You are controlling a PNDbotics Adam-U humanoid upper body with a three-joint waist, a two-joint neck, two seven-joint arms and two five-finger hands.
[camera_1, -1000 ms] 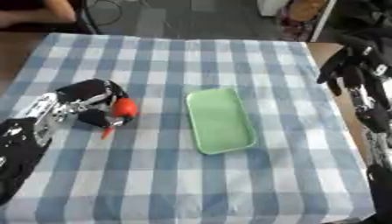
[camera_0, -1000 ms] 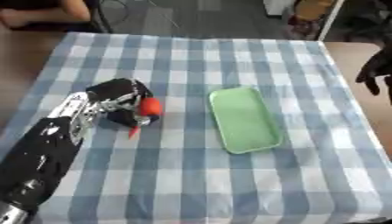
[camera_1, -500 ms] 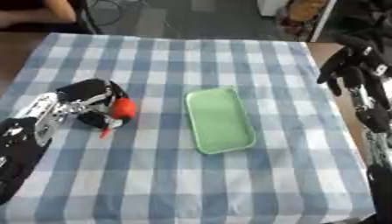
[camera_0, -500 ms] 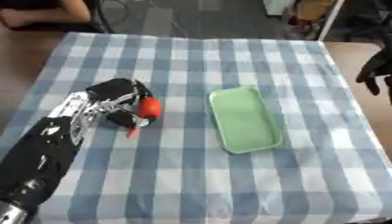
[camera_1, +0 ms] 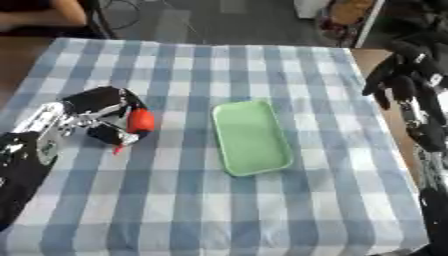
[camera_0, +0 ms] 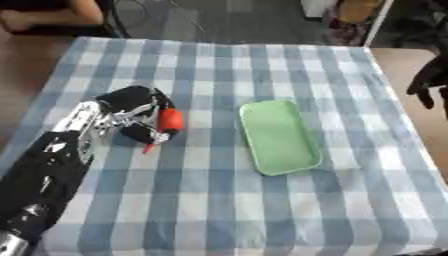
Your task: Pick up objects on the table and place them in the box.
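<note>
Red obj [camera_0: 168, 121] pinched in left hand [camera_0: 131, 112], prob off the cloth; green box [camera_0: 279, 136] lies right, long axis near-far. Right hand [camera_1: 395, 76] idle far right, fingers relaxed.

We see a small red-orange object [camera_0: 169, 120] with a thin pointed tail, left of the table's middle. The shallow pale-green box [camera_0: 278, 136], a rounded oblong, lies empty near the table's middle.
</note>
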